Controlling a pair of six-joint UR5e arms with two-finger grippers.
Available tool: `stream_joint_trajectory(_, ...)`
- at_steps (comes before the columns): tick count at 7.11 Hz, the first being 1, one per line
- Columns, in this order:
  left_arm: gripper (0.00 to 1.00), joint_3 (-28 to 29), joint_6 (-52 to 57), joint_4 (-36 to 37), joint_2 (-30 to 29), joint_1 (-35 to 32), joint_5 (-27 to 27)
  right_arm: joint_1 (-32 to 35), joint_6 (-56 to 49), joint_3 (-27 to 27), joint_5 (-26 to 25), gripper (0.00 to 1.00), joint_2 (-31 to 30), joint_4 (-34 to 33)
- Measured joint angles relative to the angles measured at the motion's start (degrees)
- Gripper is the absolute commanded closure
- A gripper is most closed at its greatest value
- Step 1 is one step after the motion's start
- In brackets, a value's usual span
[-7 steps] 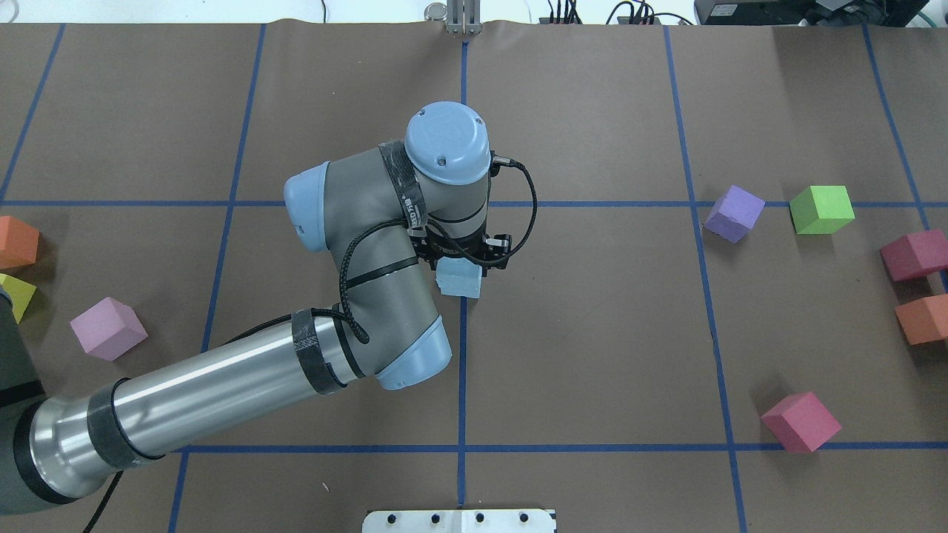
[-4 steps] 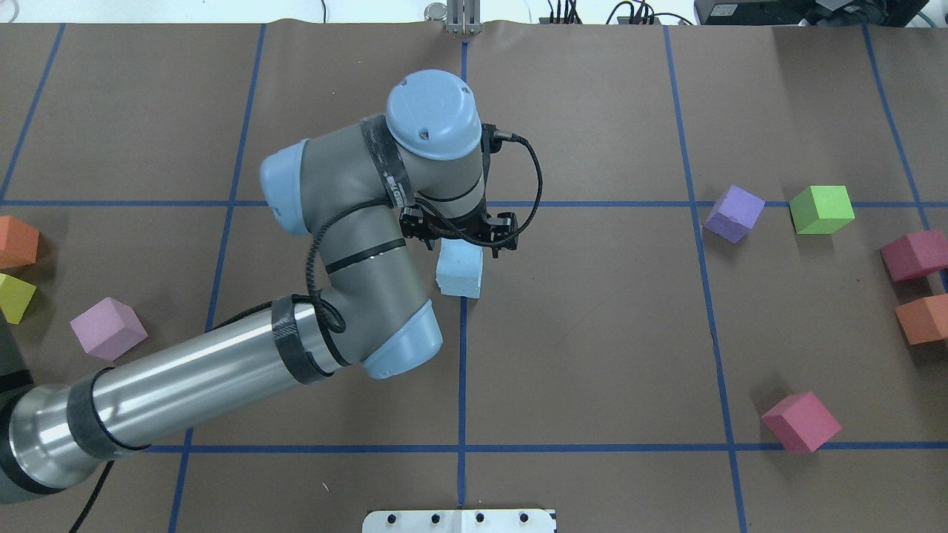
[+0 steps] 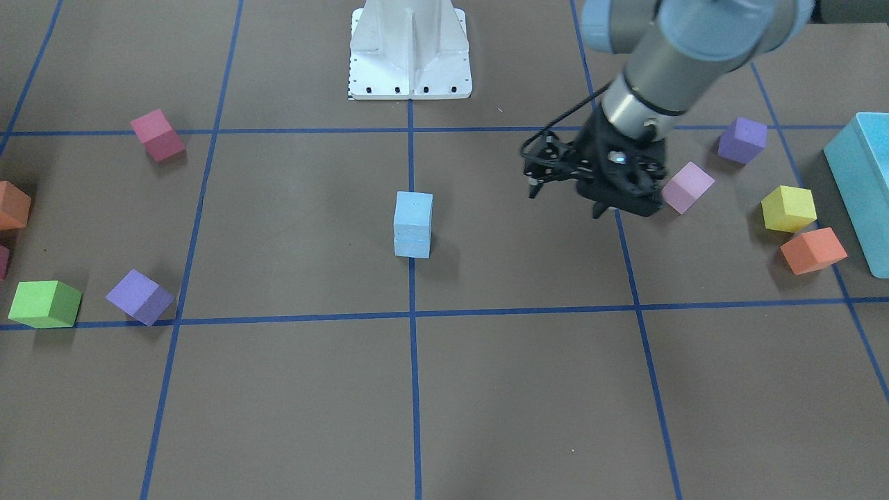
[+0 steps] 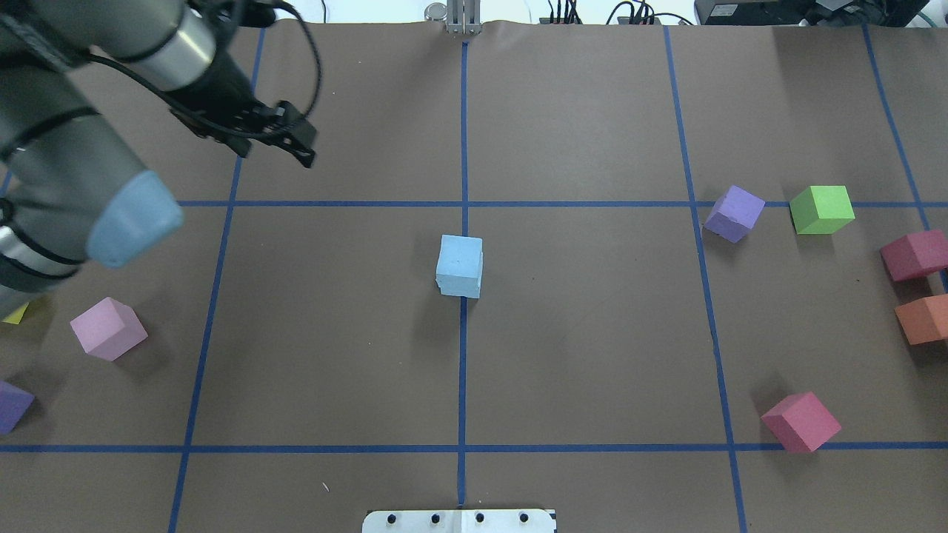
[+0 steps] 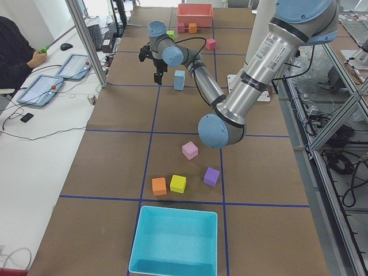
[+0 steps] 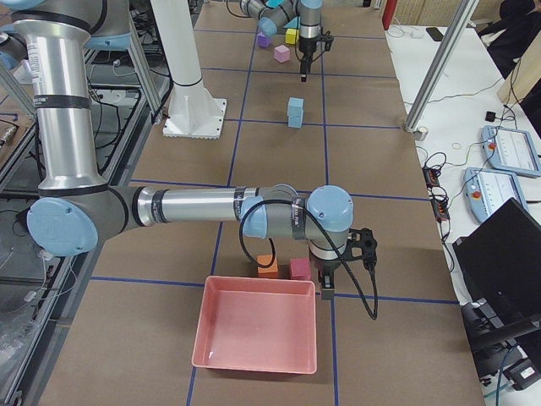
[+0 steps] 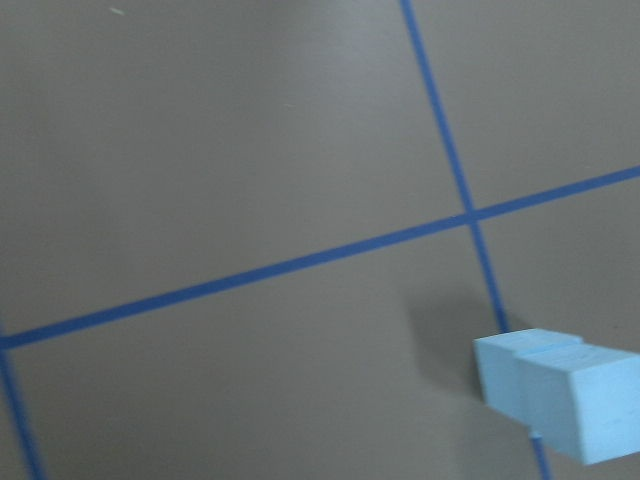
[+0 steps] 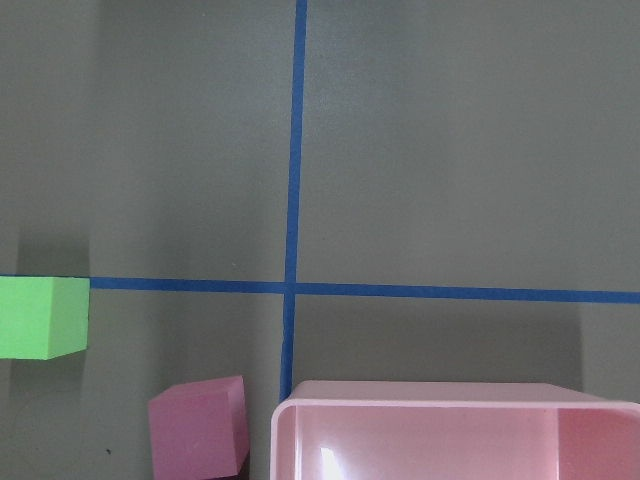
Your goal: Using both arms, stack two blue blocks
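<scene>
The two blue blocks (image 4: 460, 265) stand stacked one on the other at the table's centre, on a blue line. The stack also shows in the front view (image 3: 413, 223) and at the lower right of the left wrist view (image 7: 560, 390). My left gripper (image 4: 275, 146) is open and empty, in the air well to the left of and beyond the stack; in the front view (image 3: 564, 201) it hangs to the stack's right. My right gripper (image 6: 328, 288) shows only in the right side view, beside a pink tray, and I cannot tell whether it is open.
Loose cubes lie at the right: purple (image 4: 733, 213), green (image 4: 820, 209), crimson (image 4: 915, 254), orange (image 4: 922, 318), pink-red (image 4: 801, 420). A pink cube (image 4: 108, 328) lies at the left. A turquoise bin (image 3: 865, 187) stands at the left end, a pink tray (image 6: 258, 334) at the right end.
My left gripper has lifted off the blue stack and swung away to the left and towards the far side. The stack has stayed in place.
</scene>
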Motion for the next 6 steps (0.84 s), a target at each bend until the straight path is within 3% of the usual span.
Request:
stream_joint_trajectory(3,0.02,-0.19,22.28,-0.05,16.17,-16.24,-3.83,-0.63,-0.05,0.09,-0.21,0.0,0.05,0.54)
stream_joint_trajectory(6,0.02,6.84,37.62,-0.59,23.86,-27.7,-7.07,-0.79,-0.41,0.39,-0.37,0.0,-0.34,1.94)
